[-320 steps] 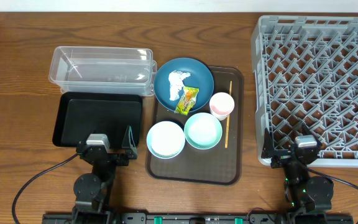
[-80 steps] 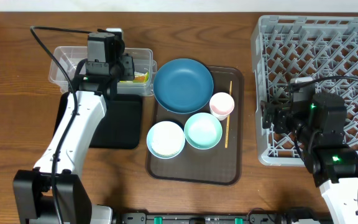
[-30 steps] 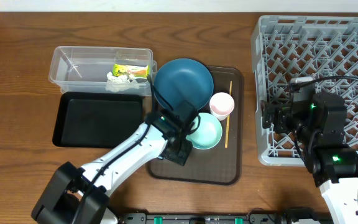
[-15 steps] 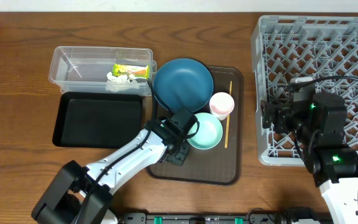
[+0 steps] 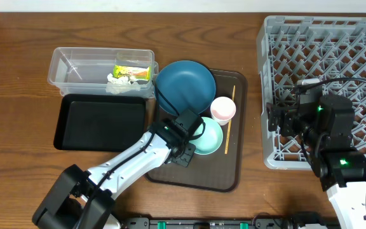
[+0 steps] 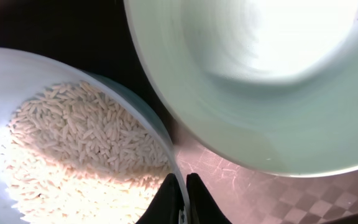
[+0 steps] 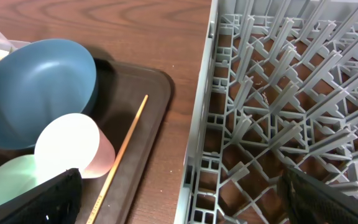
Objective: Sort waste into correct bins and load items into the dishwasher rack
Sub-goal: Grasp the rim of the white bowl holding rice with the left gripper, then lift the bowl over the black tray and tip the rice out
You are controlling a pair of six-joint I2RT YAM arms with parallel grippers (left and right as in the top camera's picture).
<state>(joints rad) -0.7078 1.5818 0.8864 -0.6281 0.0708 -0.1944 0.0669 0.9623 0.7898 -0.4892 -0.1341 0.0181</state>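
Note:
My left gripper (image 6: pixel 181 181) is shut on the rim of a pale blue bowl (image 6: pixel 11 74) that holds loose white rice (image 6: pixel 73 143). Overhead, the left gripper (image 5: pixel 178 147) and its arm cover that bowl. The empty mint bowl (image 6: pixel 253 81) (image 5: pixel 211 137) sits right beside it. The dark blue plate (image 5: pixel 186 87), pinkish cup (image 5: pixel 223 109) and chopsticks (image 5: pixel 229 126) lie on the brown tray (image 5: pixel 227 173). A tissue (image 5: pixel 118 80) and a wrapper (image 5: pixel 133 70) lie in the clear tub (image 5: pixel 75 67). My right gripper (image 7: pixel 182 205) stands open over the left edge of the grey rack (image 7: pixel 260 112).
The shallow black tray (image 5: pixel 100 121) lies in front of the clear tub, left of the brown tray. The grey rack (image 5: pixel 326 83) fills the right side of the table. A strip of bare wood separates it from the brown tray (image 7: pixel 160 87).
My left gripper has shut on the rim of the rice bowl. The brown tray with its dishes has slid slightly to the left. The right arm has also moved.

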